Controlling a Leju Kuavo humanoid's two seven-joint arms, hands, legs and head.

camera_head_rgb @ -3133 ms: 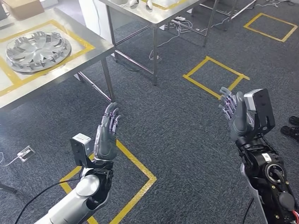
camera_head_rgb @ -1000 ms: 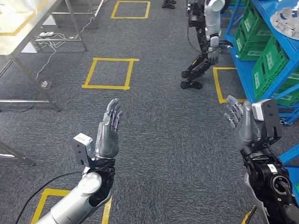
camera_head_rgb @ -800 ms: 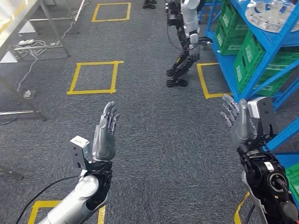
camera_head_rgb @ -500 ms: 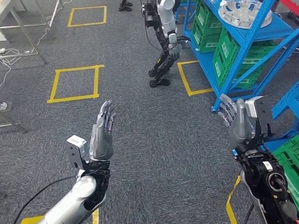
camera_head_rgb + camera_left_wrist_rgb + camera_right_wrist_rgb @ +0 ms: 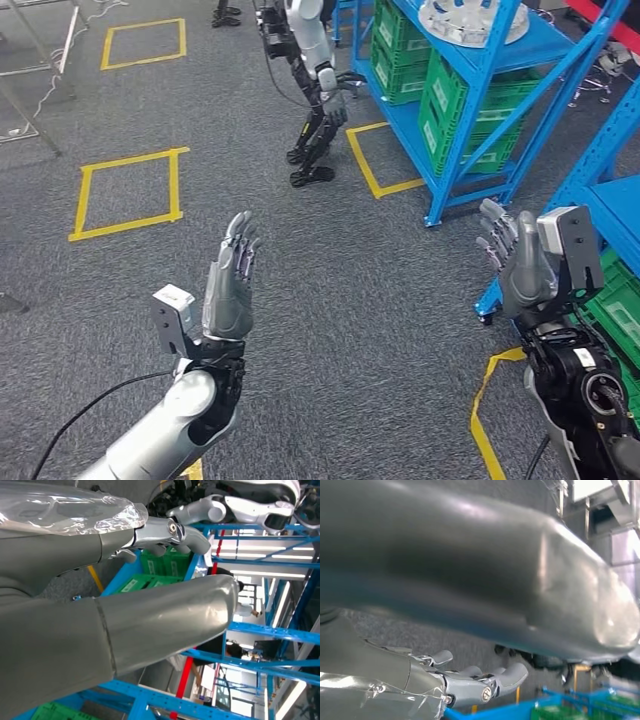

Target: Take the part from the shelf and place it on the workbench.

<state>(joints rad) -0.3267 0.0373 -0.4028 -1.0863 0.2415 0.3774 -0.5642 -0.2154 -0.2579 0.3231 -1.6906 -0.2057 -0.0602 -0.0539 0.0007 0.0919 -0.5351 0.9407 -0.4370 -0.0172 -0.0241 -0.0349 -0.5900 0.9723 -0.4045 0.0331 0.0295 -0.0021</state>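
Note:
The part, a silver wheel cover [image 5: 466, 20], lies flat on the top level of a blue shelf [image 5: 483, 75] at the upper right of the head view. My left hand [image 5: 229, 285] is raised over the carpet, fingers straight and apart, holding nothing. My right hand [image 5: 515, 260] is held up in the same way in front of a second blue shelf [image 5: 604, 190], also empty. Both hands are well short of the wheel cover. In the left wrist view the left hand [image 5: 113, 625] shows a thick thumb and extended fingers [image 5: 170, 530]. The right wrist view has the right hand [image 5: 471, 590] with its fingers [image 5: 486, 682] stretched out.
Another humanoid robot [image 5: 306, 70] stands beside the shelf. Green crates [image 5: 453, 115] fill the shelf's lower levels, and one green crate [image 5: 623, 305] sits near my right arm. Yellow tape squares [image 5: 124, 195] mark the grey carpet.
The camera has turned to the right: the tables with a wheel cover left the picture and the blue shelves and the other robot came in. Both hands stay raised and empty.

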